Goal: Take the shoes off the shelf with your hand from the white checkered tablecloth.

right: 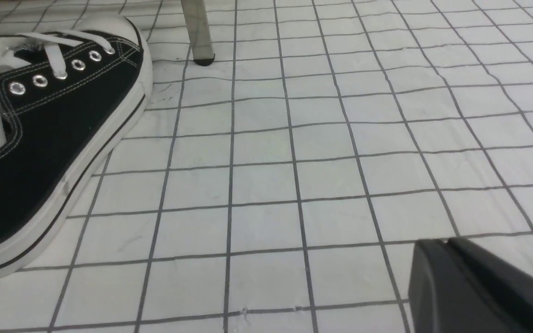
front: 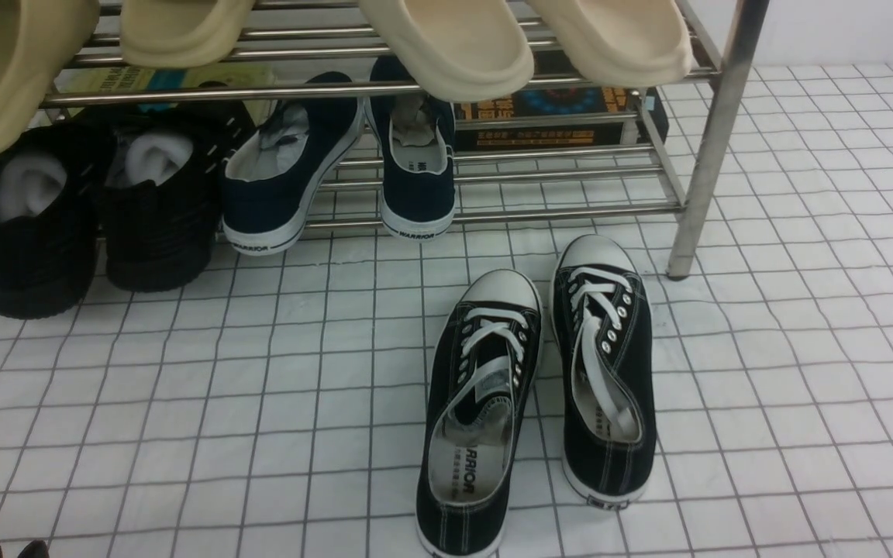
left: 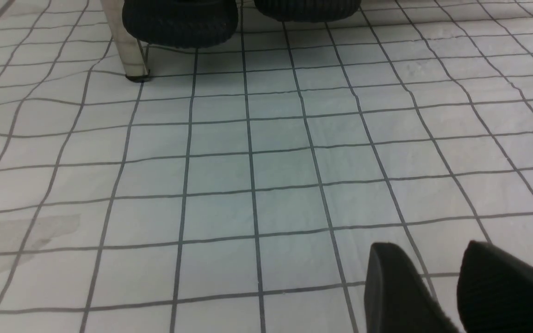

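White checkered tablecloth [front: 803, 349] carries the shelf [front: 714, 139]; the 2 shoes [front: 539, 387] lie near-right, already off it; left gripper [left: 437, 277] parted, empty; right gripper [right: 447, 259] closed, empty; retract clear of laces.

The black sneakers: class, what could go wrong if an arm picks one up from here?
1. The sneakers lie side by side, nearly touching; gripping one may shove the other.
2. Their loose white laces could catch and drag during a lift.
3. The right sneaker's toe sits near the shelf post; lifting there may knock it.
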Available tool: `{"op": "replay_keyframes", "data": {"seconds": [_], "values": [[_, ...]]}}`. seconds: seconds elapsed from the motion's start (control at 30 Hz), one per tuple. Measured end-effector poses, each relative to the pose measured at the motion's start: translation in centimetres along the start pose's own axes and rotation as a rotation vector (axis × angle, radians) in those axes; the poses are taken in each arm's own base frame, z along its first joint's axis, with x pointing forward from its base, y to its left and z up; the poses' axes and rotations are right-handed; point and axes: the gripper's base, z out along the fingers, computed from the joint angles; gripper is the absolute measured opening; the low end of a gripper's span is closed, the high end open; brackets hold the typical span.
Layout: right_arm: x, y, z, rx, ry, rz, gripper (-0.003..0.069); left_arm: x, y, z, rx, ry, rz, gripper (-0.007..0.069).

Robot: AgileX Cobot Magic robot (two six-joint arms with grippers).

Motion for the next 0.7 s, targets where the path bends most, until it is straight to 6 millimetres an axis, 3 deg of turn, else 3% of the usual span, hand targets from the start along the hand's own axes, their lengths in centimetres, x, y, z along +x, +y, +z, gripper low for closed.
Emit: {"op": "replay_keyframes", "data": {"seconds": [0.7], "values": [[0.00,-0.06,0.01,0.014,-0.001,0.012,0.0050,0.00,0.00,0.00,0.000,0.000,0.000,0.0240]]}}
